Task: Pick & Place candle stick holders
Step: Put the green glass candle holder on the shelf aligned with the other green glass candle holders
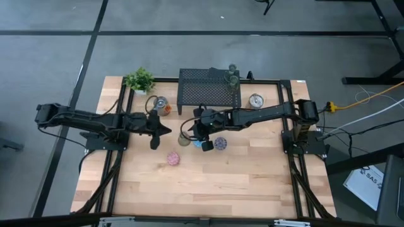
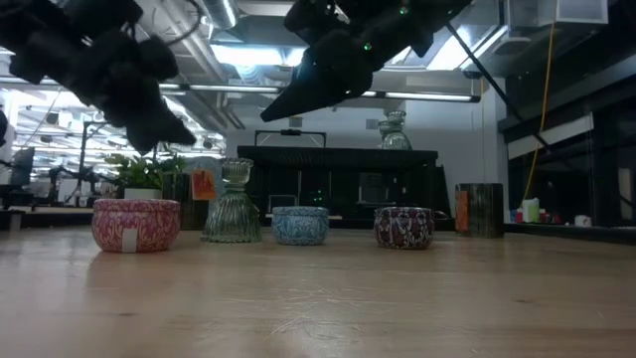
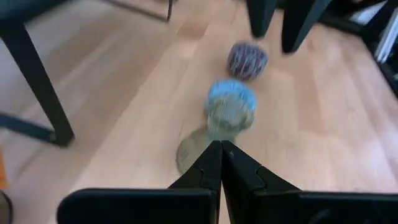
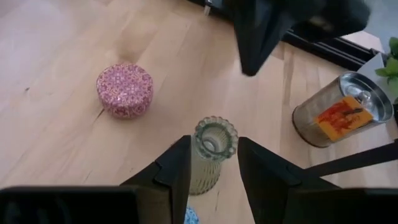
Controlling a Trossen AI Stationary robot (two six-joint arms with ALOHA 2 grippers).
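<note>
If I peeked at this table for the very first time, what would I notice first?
Probably the two dark robot arms meeting over the middle of the wooden table. The right gripper hangs open above a clear greenish glass holder, the left gripper shut nearby. A pink holder stands apart on the bare wood.

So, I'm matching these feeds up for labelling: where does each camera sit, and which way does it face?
High: above the table, looking straight down; both arms show.
Low: at tabletop height, looking level across; both arms hang in from above.
Left wrist: on the left arm, its shut left gripper aimed at the clear glass holder.
Right wrist: on the right arm, its open right gripper above that holder.
Shared: the pink holder shows in the right wrist, high and low views.
</note>
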